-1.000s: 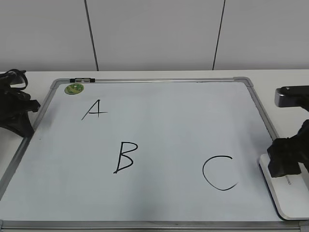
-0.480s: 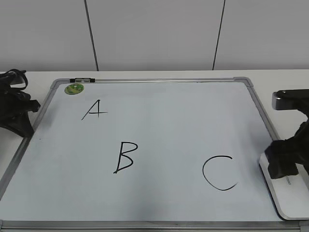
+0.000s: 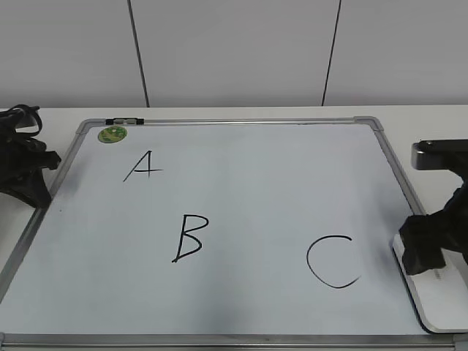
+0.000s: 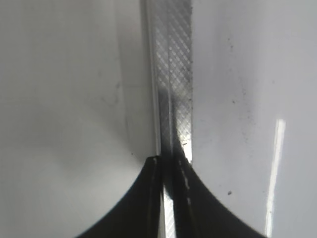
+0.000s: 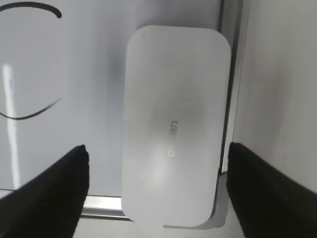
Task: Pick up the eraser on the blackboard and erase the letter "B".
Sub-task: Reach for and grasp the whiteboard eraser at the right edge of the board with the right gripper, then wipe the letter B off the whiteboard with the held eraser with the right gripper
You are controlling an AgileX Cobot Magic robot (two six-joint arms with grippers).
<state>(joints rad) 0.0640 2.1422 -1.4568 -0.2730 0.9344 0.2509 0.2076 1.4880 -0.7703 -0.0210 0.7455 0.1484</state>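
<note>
The blackboard [image 3: 241, 183] is a white board with a silver frame. It bears a black "A" [image 3: 144, 166], the letter "B" [image 3: 190, 238] and a "C" [image 3: 330, 261]. The white eraser [image 3: 439, 296] lies at the board's right front corner; in the right wrist view it [image 5: 173, 119] fills the middle. My right gripper [image 5: 157, 166] [image 3: 431, 245] is open, low over the eraser, one finger on each side of it, apart from it. My left gripper [image 4: 169, 163] [image 3: 25, 179] is shut and empty at the board's left frame [image 4: 173, 74].
A small green round magnet [image 3: 112, 134] sits at the board's back left corner, next to a dark clip [image 3: 124, 121] on the frame. The board lies on a white table [image 3: 219, 113] before a white panelled wall.
My right gripper has come down a little and slightly left over the eraser. The left arm has not moved.
</note>
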